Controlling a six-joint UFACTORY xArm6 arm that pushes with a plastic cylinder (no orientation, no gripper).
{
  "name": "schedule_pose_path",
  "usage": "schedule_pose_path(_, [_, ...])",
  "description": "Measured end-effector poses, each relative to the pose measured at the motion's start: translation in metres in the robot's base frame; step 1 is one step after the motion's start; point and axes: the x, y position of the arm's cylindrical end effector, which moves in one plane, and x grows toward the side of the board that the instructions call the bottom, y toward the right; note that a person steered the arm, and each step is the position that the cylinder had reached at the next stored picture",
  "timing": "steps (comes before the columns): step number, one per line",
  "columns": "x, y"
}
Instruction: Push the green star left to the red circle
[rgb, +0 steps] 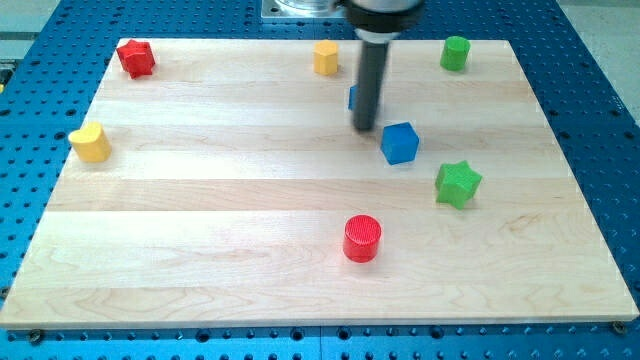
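My tip (365, 128) upright, just beside blue cube (400, 143)

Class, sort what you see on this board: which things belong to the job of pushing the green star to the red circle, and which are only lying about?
Job: green star, red circle, my tip.

Lying about: blue cube, blue block behind the rod, red star, yellow heart, yellow block, green cylinder.

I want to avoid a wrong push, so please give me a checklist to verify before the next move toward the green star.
1. Green star visible, lying free: ok.
2. Red circle visible, to the star's lower left: ok.
3. Path between star and circle free of blocks: ok.
4. My tip on the star's right side for a leftward push: not ok; it is up-left of it.
5. Blue cube clear of my tip: not ok, very close.
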Motion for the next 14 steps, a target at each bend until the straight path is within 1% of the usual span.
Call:
schedule_pose_path(1, [0.042, -0.012])
schedule_pose_path(2, [0.046, 0.049])
schedule_pose_path(3, [0.046, 0.127])
schedule_pose_path(4, [0.037, 0.143])
schedule_pose_path(5, [0.037, 0.120])
schedule_pose_path(6, [0.037, 0.073])
schedule_pose_path(7, [0.041, 0.059])
schedule_pose_path(10, [0.041, 0.063])
schedule_pose_path(12, [0.072, 0.118])
schedule_pose_path(13, [0.076, 0.127])
schedule_pose_path(14, [0.115, 0.160])
